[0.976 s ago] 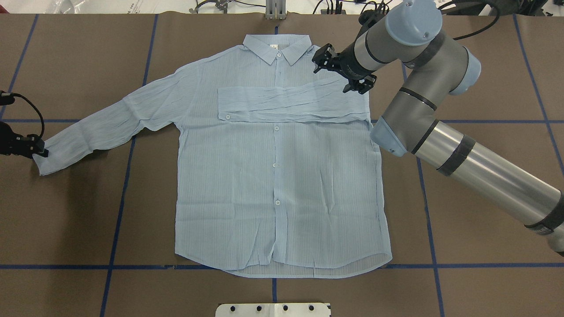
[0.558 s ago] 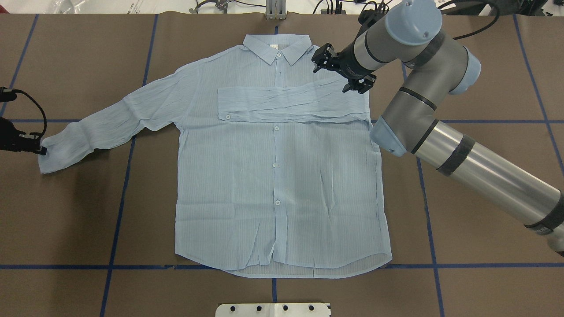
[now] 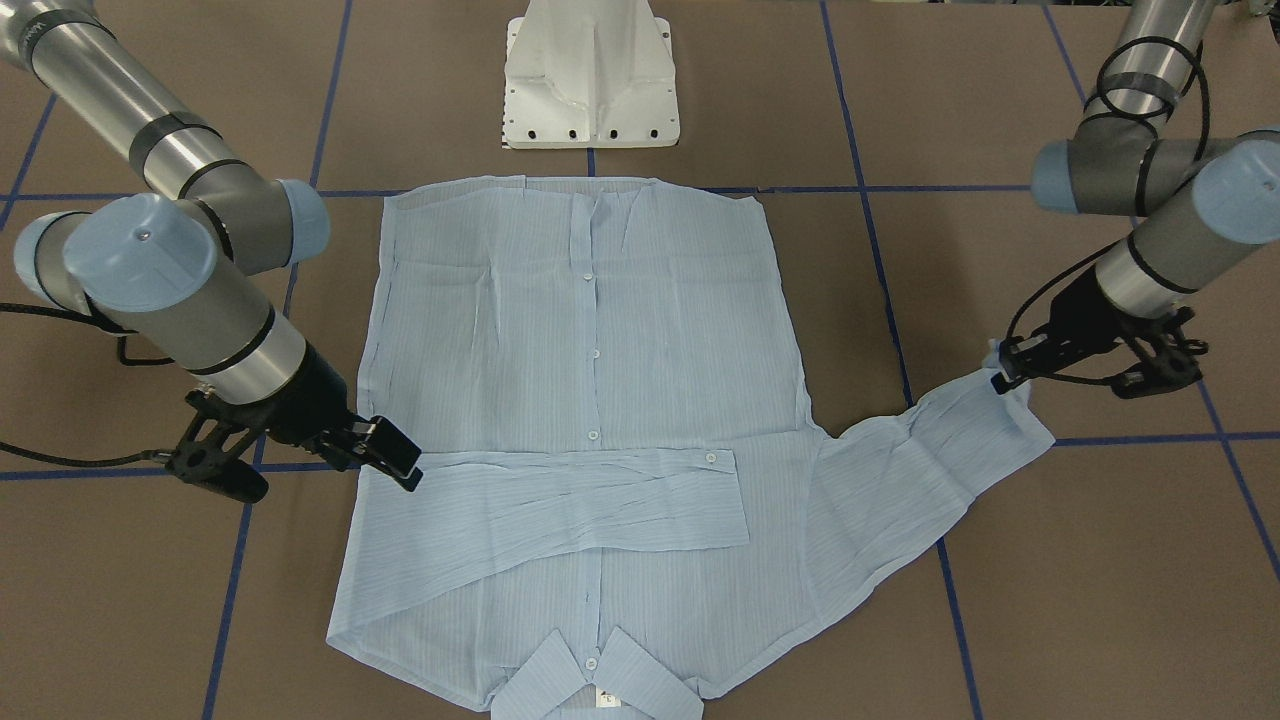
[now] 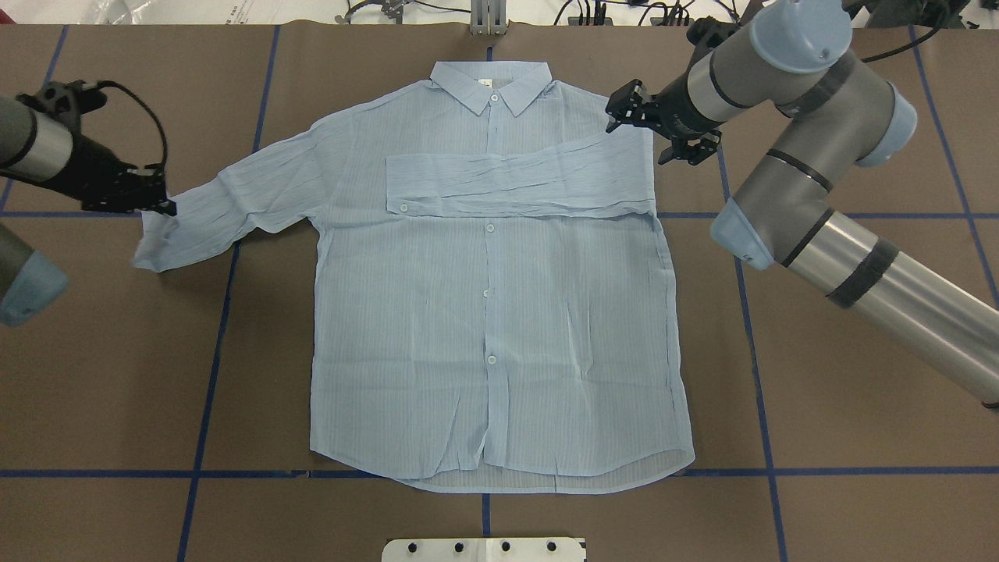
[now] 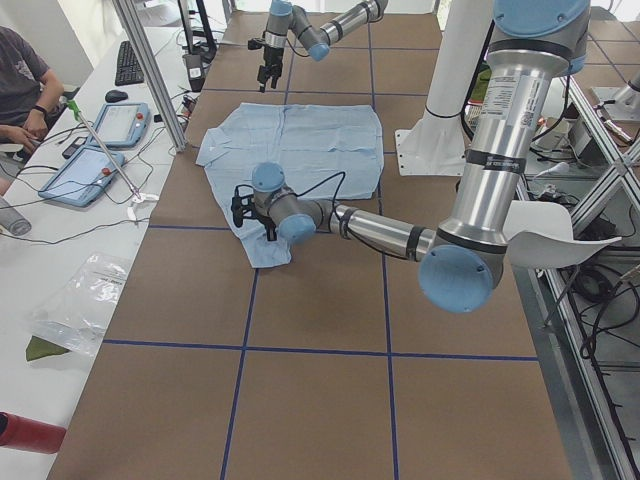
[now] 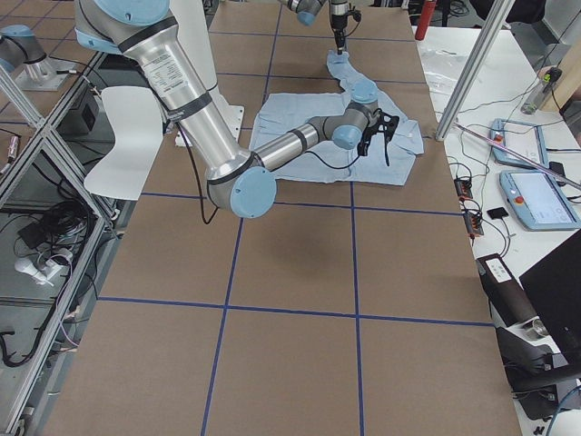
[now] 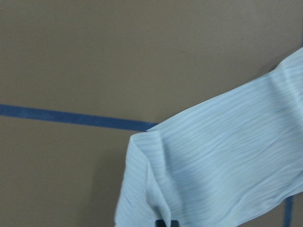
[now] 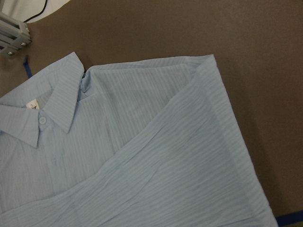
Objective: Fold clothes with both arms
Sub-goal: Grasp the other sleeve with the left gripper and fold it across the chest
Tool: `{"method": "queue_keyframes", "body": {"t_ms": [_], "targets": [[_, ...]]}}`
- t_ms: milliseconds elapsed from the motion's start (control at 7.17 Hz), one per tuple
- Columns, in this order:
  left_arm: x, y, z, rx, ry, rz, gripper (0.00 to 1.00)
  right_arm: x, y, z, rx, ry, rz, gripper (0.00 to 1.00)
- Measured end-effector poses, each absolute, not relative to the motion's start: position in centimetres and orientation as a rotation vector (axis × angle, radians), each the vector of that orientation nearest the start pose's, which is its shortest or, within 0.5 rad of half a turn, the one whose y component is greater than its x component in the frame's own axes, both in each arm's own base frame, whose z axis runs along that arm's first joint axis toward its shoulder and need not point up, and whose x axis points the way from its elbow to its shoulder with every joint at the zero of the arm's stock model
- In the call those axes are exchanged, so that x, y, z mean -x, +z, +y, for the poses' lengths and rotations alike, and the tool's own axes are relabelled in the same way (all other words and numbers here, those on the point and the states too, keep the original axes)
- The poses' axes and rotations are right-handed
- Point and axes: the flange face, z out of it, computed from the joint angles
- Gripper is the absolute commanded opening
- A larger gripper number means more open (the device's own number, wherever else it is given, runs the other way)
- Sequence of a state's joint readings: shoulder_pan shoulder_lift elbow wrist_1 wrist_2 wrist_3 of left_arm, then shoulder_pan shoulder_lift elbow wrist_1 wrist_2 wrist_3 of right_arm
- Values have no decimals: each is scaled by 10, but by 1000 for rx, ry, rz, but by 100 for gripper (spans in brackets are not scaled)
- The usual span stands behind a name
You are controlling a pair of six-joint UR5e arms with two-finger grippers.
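Note:
The pale blue striped shirt [image 4: 484, 328] lies flat, front up, collar [image 4: 492, 84] at the far side. Its right sleeve [image 4: 515, 186] is folded across the chest; it also shows in the front view [image 3: 600, 500]. The other sleeve [image 4: 234, 203] stretches out to the overhead view's left. My left gripper [image 4: 160, 204] is shut on that sleeve's cuff [image 3: 1010, 400] and holds it just off the table; the left wrist view shows the hanging cuff [image 7: 222, 165]. My right gripper [image 4: 654, 131] is open and empty, over the shirt's right shoulder edge [image 8: 208, 71].
The white pedestal base [image 3: 590, 90] stands just past the shirt's hem. Blue tape lines [image 4: 211, 351] cross the brown table. A metal post [image 4: 488, 16] stands at the far edge. An operator [image 5: 20, 80] and tablets [image 5: 90, 140] are at a side desk.
My left gripper has moved inward and toward the far side, carrying the cuff, so the sleeve now bends. My right gripper has moved outward from the shoulder to the shirt's edge.

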State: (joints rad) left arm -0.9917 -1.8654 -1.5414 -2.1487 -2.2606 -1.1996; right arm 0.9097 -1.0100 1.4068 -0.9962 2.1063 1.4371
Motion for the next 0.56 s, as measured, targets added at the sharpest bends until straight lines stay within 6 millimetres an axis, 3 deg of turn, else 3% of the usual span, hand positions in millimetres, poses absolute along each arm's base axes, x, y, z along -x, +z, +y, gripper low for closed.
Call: {"method": "queue_keyframes", "body": {"t_ms": [279,558], "targets": [[-371,312,-587,84,-408,1082,0,312,404,-621,-86,360,-1015,100],[-427,212,-603,106,-540,1128,0,273,442,-623,-103,326,-980,99]]}}
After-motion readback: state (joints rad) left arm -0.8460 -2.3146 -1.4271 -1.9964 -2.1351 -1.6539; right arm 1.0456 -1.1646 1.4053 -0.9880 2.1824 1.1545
